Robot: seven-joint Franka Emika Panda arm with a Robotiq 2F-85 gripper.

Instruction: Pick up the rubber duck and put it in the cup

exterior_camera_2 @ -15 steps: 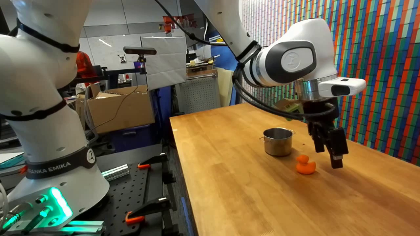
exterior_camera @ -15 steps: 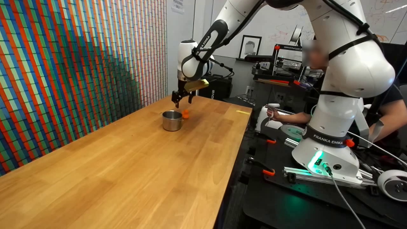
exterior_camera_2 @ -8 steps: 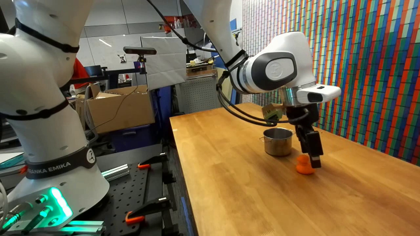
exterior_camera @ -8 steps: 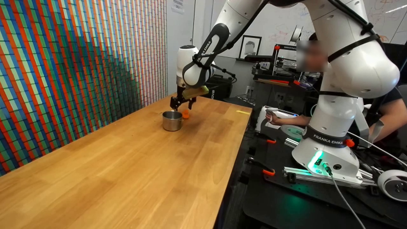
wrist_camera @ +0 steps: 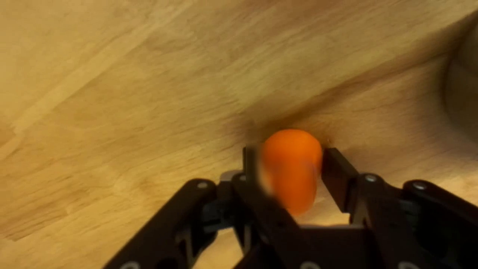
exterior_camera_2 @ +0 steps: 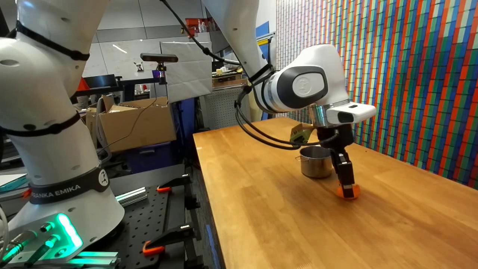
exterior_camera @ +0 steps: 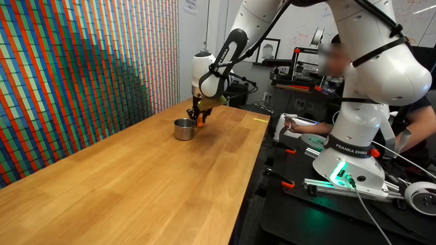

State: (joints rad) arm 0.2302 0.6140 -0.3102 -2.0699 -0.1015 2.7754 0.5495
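The orange rubber duck (wrist_camera: 293,168) stands on the wooden table, between the black fingers of my gripper (wrist_camera: 289,160). One finger (wrist_camera: 338,175) meets its right side; the other, blurred, lies against its left side. In an exterior view a finger (exterior_camera_2: 345,173) covers most of the duck (exterior_camera_2: 356,191), and only its edges show. The same pose shows from elsewhere, with orange between the fingertips of the gripper (exterior_camera: 200,121). Close beside them stands the upright metal cup (exterior_camera_2: 313,166), with thin wire handles. In the wrist view only part of the cup (wrist_camera: 465,93) shows, at the right edge.
The long wooden table (exterior_camera: 163,183) runs beside a colourful tiled wall (exterior_camera: 85,68). A strip of yellow tape (exterior_camera: 260,120) lies by its far edge. Black clamps (exterior_camera_2: 171,239) sit on the robot's dark bench. A person (exterior_camera: 313,126) is behind the arm.
The arm has come down and across to the duck, and the fingers have drawn together on either side of it. The duck and the cup stay where they were.
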